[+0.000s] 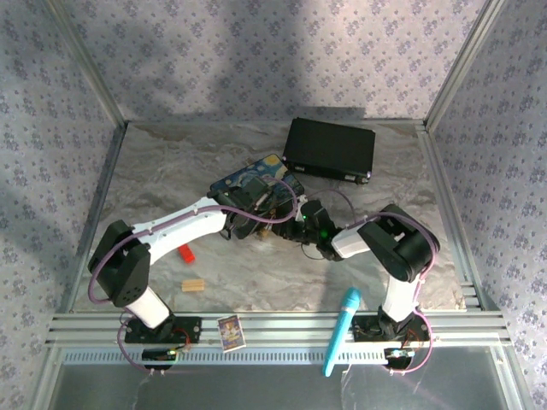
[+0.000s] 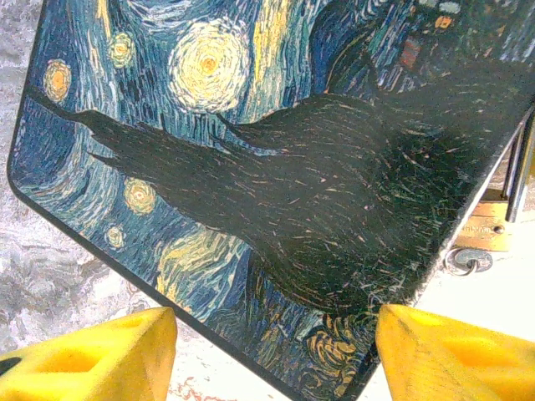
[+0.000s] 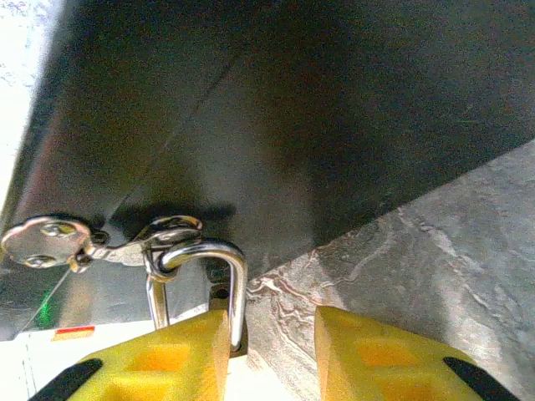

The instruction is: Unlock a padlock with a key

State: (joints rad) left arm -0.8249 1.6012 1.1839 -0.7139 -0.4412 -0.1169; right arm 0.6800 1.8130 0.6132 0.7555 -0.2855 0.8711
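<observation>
The tiny brass padlock [image 2: 487, 224] lies against the near edge of the painted tin [image 2: 251, 142], its body peeking out at the right of the left wrist view. In the right wrist view its silver shackle [image 3: 219, 266] stands up beside my left yellow finger [image 3: 163, 361], with the tin's metal hasp linked through it. My right gripper [image 3: 272, 355] is open, with bare table between the fingers and the shackle at the gap's left edge. My left gripper [image 2: 276, 359] is open and straddles the tin's near corner. From above, both grippers [image 1: 245, 222] [image 1: 302, 224] meet in front of the tin [image 1: 256, 181].
A black case [image 1: 329, 148] lies behind the tin at the back right. A small red block [image 1: 185, 253] and a tan wooden block [image 1: 193, 285] sit near the left arm. A teal tool [image 1: 342, 329] and a card [image 1: 229, 331] rest on the front rail.
</observation>
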